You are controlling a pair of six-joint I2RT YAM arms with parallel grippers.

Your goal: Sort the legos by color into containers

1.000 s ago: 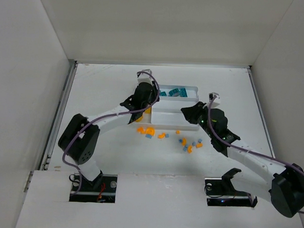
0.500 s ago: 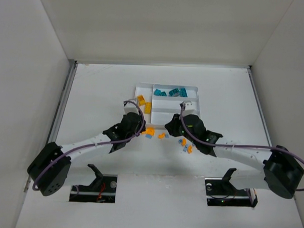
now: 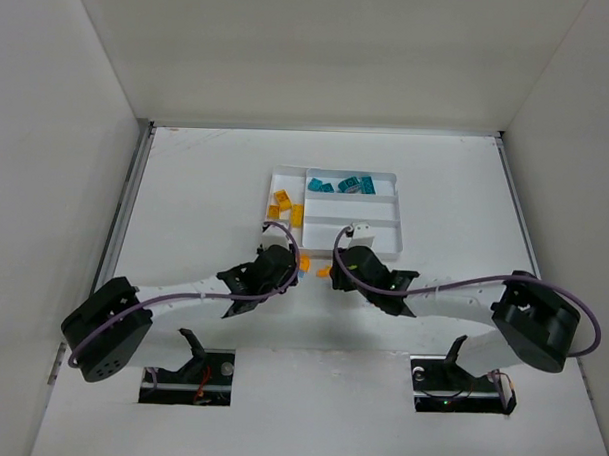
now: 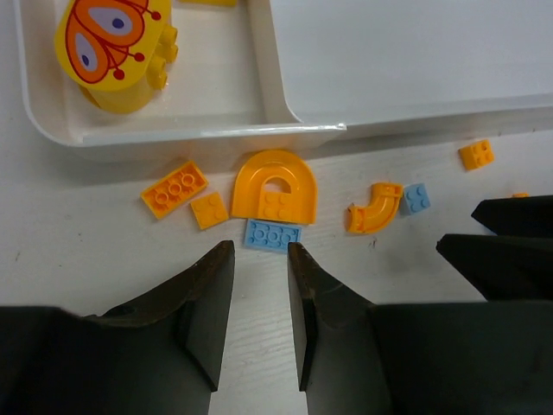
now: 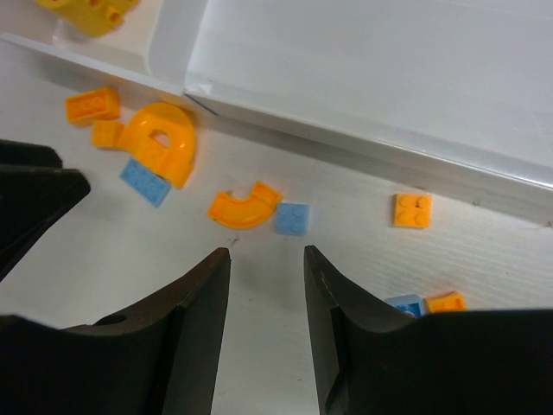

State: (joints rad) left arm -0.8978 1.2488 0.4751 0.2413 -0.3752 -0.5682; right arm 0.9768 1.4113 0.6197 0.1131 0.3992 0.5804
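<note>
The white tray [image 3: 397, 223] holds teal legos [image 3: 346, 184] in its far long section and orange legos [image 3: 285, 205] in its tall left section. My left gripper [image 4: 259, 251] is open and empty, low over the table, its tips just short of a light blue plate [image 4: 273, 235] that lies below an orange arch [image 4: 275, 186]. My right gripper [image 5: 266, 255] is open and empty, just short of an orange curved piece [image 5: 244, 206] and a light blue square [image 5: 292, 219]. In the top view both grippers cover most of the loose legos.
More loose legos lie by the tray's near wall [image 4: 207, 134]: an orange plate [image 4: 174, 188], a small orange square [image 4: 209, 210], an orange 2x2 [image 5: 411, 210], and a blue [image 5: 406, 304] and orange [image 5: 447, 301] pair by my right finger. The grippers are close side by side.
Both arms have drawn back from the tray toward the near side and come down over the loose legos. The left gripper left the tall section empty-handed.
</note>
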